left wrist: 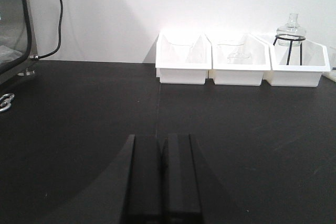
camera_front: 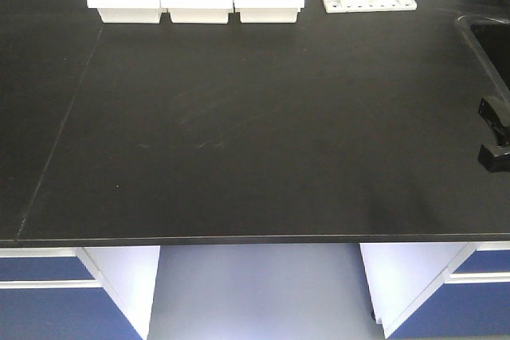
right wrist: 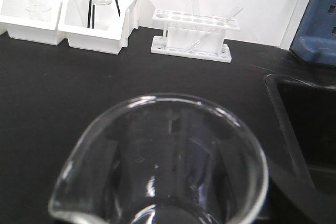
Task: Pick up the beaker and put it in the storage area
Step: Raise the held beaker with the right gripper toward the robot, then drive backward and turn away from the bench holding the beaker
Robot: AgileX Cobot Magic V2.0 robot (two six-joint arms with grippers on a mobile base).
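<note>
Nearest us is the beaker (right wrist: 163, 166), its spouted rim filling the right wrist view. It is pinched upright in the right pincer (right wrist: 168, 198), whose jaws show darkly through the glass, over the table (right wrist: 63, 87) near its right edge beside the sink (right wrist: 310, 119). We judge the carry to be the step in hand, and since the storage bins are at the back of the table we should grip steadily, hold the glass level and move clear of the sink lip and the tube rack (right wrist: 191, 38). Only the left wrist view shows the left pincer (left wrist: 160, 177), pressed together and empty, while the front view shows wide bare table but no beaker.
</note>
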